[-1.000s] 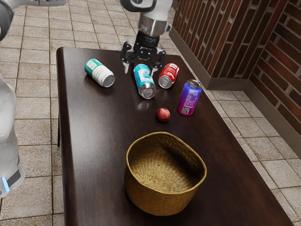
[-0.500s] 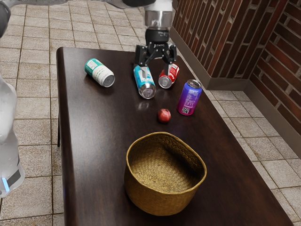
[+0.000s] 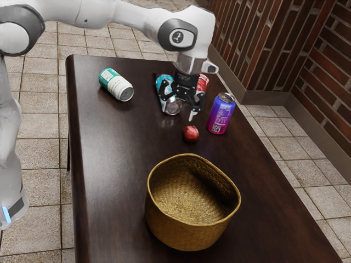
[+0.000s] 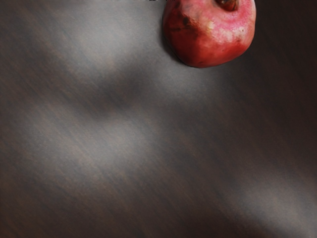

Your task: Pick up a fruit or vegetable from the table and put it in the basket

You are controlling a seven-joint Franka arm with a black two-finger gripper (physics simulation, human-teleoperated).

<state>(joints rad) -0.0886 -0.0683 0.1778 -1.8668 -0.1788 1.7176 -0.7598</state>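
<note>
My gripper [image 3: 178, 112] is open above the table, just beyond the pomegranate and partly in front of the blue and red cans. The small red pomegranate [image 3: 190, 133] rests on the dark table, close to the fingertip on the exterior view's right, with nothing gripping it. In the wrist view the pomegranate [image 4: 210, 33] lies at the upper edge, its crown partly cut off. A woven tan basket [image 3: 186, 235] stands upright on the table on the near side of the pomegranate, and its visible inside holds nothing.
A purple-blue can [image 3: 221, 114] stands upright close to the pomegranate, toward the exterior view's right. Behind the gripper are a light-blue can [image 3: 164, 83] and a red can [image 3: 203, 82]. A green-and-white can [image 3: 116, 85] lies farther to the exterior view's left.
My hand has moved from the table's far end toward the pomegranate, and has turned. The arm now reaches farther across the exterior view. The cans and basket have stayed put.
</note>
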